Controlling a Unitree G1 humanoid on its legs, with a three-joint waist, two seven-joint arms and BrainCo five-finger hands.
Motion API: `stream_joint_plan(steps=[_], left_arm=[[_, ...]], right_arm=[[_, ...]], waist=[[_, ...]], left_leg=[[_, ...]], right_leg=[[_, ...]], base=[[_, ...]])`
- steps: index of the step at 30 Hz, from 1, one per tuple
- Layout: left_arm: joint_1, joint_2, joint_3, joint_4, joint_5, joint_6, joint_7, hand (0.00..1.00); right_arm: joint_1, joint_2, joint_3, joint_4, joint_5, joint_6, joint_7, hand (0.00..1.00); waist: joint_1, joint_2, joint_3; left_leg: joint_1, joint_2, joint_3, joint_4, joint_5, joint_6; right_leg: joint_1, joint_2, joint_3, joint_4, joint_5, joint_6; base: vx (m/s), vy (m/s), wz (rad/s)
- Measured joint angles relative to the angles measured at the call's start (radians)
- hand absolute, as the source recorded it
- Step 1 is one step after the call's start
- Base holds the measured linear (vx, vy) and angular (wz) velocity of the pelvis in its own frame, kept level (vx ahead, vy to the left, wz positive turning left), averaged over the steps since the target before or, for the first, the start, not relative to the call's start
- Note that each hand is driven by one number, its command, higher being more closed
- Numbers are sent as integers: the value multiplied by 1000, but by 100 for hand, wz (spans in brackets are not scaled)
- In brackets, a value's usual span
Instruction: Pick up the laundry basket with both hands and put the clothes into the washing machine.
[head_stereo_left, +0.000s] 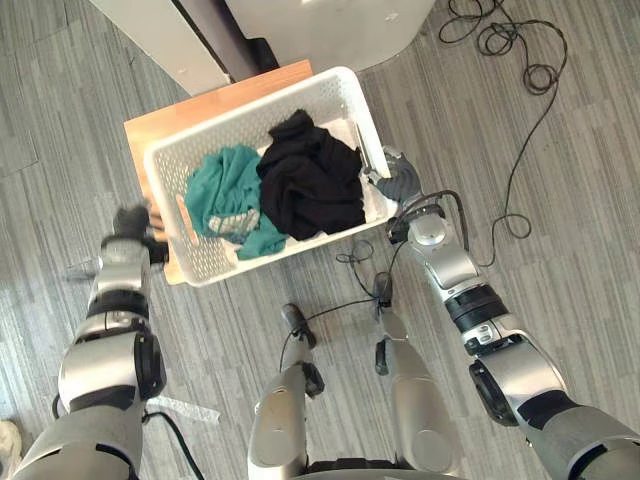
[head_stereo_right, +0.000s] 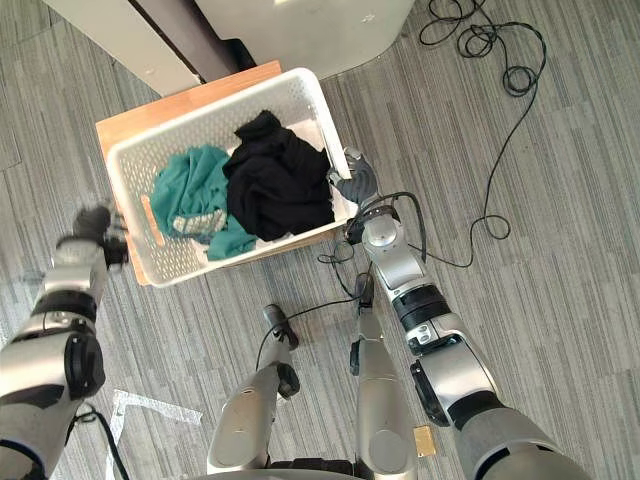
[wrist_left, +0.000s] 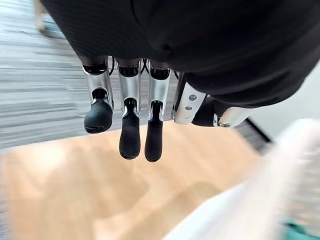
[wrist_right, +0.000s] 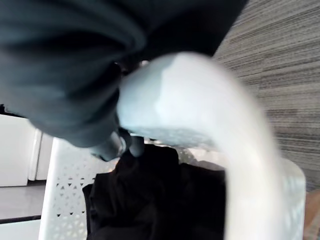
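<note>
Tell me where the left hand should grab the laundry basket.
On the laundry basket, grip the left short end's rim above its handle slot, coming from the robot's left. The right hand is at the opposite end, and the left hand hovers just outside this one.

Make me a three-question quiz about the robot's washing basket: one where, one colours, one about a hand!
1. Where does the white plastic laundry basket stand? A) grey floor B) wooden table C) chair
2. What colours are the two big garments inside? A) teal and black B) red and yellow C) all pink
3. The fingers of the left hand are: A) round a handle B) pinching cloth C) straight, holding nothing
Answers: B, wood shows under the basket; A, a teal garment lies beside a black garment; C, they hang straight above the wood.
</note>
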Motion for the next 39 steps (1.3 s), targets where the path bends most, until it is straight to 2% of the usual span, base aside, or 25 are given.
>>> stream_joint_plan(steps=[4,7,12,18,19,34,39], left_arm=[[1,0,24,-4,-1,-4,4,100],[2,-6,21,-7,-2,-4,9,100],[56,-66,-12,-61,-22,-23,29,100],[98,-69,-21,-82,-70,-27,48,100],[100,-69,-21,-82,-76,-27,49,0],[155,-149,-56,-172,-222,-74,72,0],[194,-174,-91,-220,-248,-90,88,0]], right_arm=[[11,6,4,47,0,-1,15,100],[34,14,2,47,0,-2,21,100],[92,12,2,47,1,-2,24,100],[106,10,2,47,1,-2,24,100],[106,10,2,47,1,-2,24,100],[119,11,-8,48,10,-2,21,100],[107,21,-70,97,8,-9,19,100]], waist=[[11,-6,-3],[9,-10,-5],[6,-10,-5],[6,-10,-6],[6,-10,-6],[6,-7,-8],[10,4,-15]], left_leg=[[23,-5,-22,0,2,2],[28,-7,-35,0,2,3],[62,-17,-55,0,1,3],[63,-21,-70,0,1,3],[63,-21,-71,0,1,3],[74,-22,-84,0,2,4],[74,-24,-100,0,2,4]], right_leg=[[40,-7,-17,-11,-1,0],[52,-11,-27,-12,-3,1],[92,-20,-35,-11,-12,7],[96,-21,-44,-9,-17,12],[97,-21,-45,-9,-17,11],[113,-22,-54,-9,-16,9],[120,-31,-66,-9,-17,9]], base=[[7,-3,15],[-2,-6,14],[0,-7,7],[-4,-15,5],[0,0,0],[3,-4,1],[10,-13,9]])
